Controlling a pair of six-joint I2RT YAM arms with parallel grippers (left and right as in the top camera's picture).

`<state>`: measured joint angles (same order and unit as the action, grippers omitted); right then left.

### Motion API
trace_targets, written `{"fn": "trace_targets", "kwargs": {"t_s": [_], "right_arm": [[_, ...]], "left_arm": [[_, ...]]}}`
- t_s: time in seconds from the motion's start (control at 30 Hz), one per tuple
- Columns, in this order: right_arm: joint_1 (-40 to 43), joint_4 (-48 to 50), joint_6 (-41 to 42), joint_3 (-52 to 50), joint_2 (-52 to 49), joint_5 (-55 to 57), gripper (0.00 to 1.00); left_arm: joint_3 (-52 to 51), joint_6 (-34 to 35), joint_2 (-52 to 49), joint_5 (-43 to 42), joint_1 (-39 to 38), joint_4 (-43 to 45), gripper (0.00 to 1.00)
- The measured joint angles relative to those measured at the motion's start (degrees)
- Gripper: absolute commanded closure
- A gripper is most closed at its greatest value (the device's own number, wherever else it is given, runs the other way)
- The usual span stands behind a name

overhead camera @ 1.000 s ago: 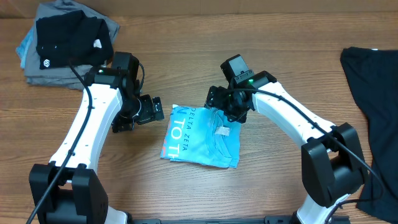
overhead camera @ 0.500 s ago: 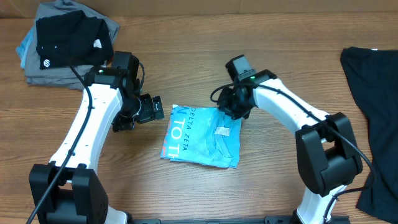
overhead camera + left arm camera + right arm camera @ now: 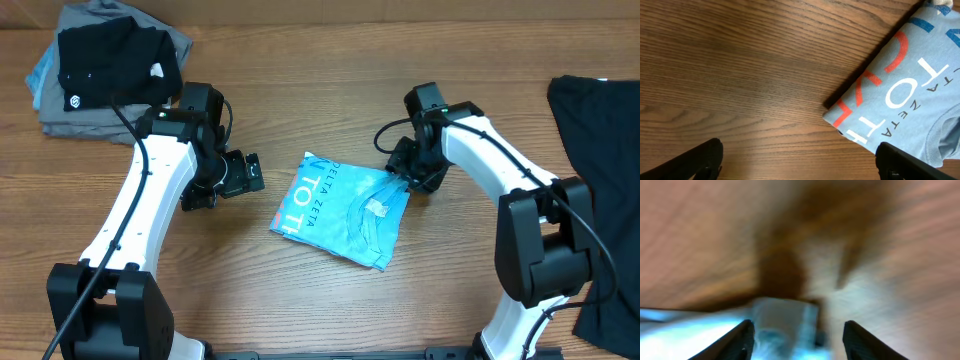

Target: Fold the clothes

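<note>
From overhead, the folded light blue T-shirt lies askew on the wooden table between the arms, the left gripper near its left edge but apart, the right gripper at its upper right corner. The left wrist view shows its fingers spread wide over bare wood, the T-shirt's lettered corner to the right; the right wrist view is blurred, its fingers standing apart with blue cloth between them, seemingly not pinched.
</note>
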<state>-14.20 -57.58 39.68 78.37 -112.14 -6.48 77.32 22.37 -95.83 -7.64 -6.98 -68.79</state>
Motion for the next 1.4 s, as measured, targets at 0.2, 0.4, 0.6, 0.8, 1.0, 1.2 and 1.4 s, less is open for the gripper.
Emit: {"fn": "trace_targets", "kwargs": {"t_s": [0.2, 0.4, 0.6, 0.8, 1.0, 1.2, 1.4], "right_arm": [[1.79, -10.01, -1.03, 0.02, 0.00, 5.68, 0.50], [3.65, -17.05, -1.55, 0.15, 1.40, 7.69, 0.50], [0.46, -16.98, -12.92, 2.08, 11.06, -3.17, 0.26], [-7.82, -11.98, -19.17, 2.12, 12.33, -8.79, 0.26], [-11.37, -10.84, -18.88, 0.83, 9.09, -9.62, 0.31], [-11.34, -10.93, -18.71, -1.36, 5.88, -9.57, 0.40], [-11.34, -10.05, -18.58, -1.99, 5.66, -9.60, 0.49]], "left_arm": [[0.00, -0.02, 0.00, 0.00, 0.00, 0.04, 0.00], [-0.02, -0.02, 0.00, 0.00, 0.00, 0.00, 0.00], [-0.04, 0.00, 0.00, 0.00, 0.00, 0.20, 0.00], [-0.04, -0.02, 0.00, 0.00, 0.00, 0.50, 0.00], [-0.07, 0.00, 0.00, 0.00, 0.00, 0.11, 0.00], [-0.07, -0.02, 0.00, 0.00, 0.00, 0.09, 0.00], [-0.07, -0.02, 0.00, 0.00, 0.00, 0.09, 0.00]]}}
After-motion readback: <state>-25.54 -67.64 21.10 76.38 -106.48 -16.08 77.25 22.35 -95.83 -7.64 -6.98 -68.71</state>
